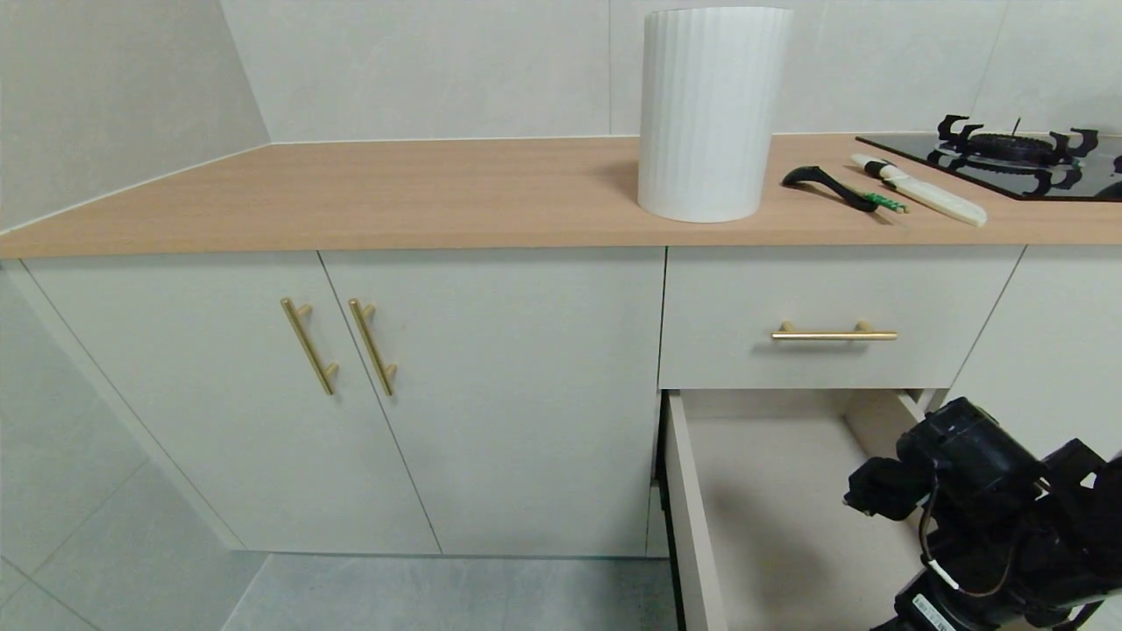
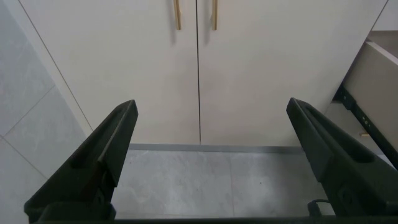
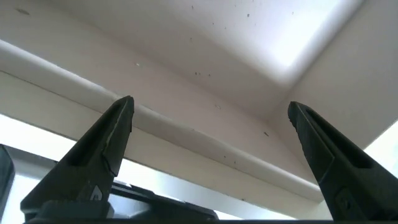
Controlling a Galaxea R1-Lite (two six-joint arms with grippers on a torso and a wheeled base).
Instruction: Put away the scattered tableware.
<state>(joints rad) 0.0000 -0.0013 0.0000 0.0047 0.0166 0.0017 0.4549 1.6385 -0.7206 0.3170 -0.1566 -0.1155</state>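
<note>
Two slantwise pieces, black-handled utensil [image 1: 828, 187] and white knife [image 1: 920, 191], lie right of the white canister [image 1: 706, 114], nearest your spread right gripper [image 3: 209, 102].

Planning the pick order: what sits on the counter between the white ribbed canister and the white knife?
A black utensil with a green-striped end lies between the white ribbed canister and the white knife, seen in the head view.

Drawer [image 1: 692, 508] front cut off; black utensil [image 1: 828, 185] perhaps peeler.
</note>
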